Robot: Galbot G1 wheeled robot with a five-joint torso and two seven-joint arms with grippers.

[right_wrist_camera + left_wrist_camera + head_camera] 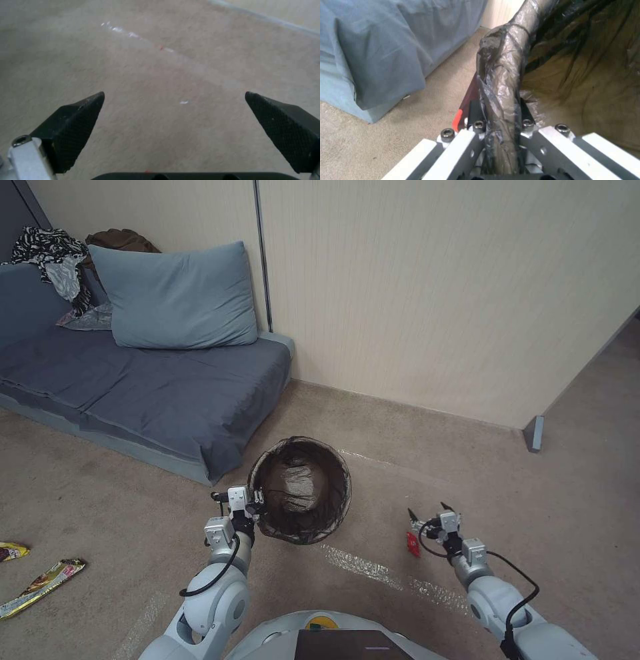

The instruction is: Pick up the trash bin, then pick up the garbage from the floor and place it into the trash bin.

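The trash bin (333,463), lined with a dark brown bag, hangs tilted toward me just in front of my body. My left gripper (256,505) is shut on its near-left rim. In the left wrist view the bag-wrapped rim (503,62) runs between the fingers of the left gripper (500,110). My right gripper (427,509) is to the right of the bin, open and holding nothing. A small red wrapper lies on the carpet by the right gripper (174,95). Garbage lies on the floor at the far left: a long yellow wrapper (40,587) and another yellow piece (12,551).
A low blue-grey sofa (167,393) with a pillow (177,297) and clothes (53,260) stands at the left against the wall. A wall corner (535,433) juts out at the right. Shiny tape strips (360,567) lie on the carpet.
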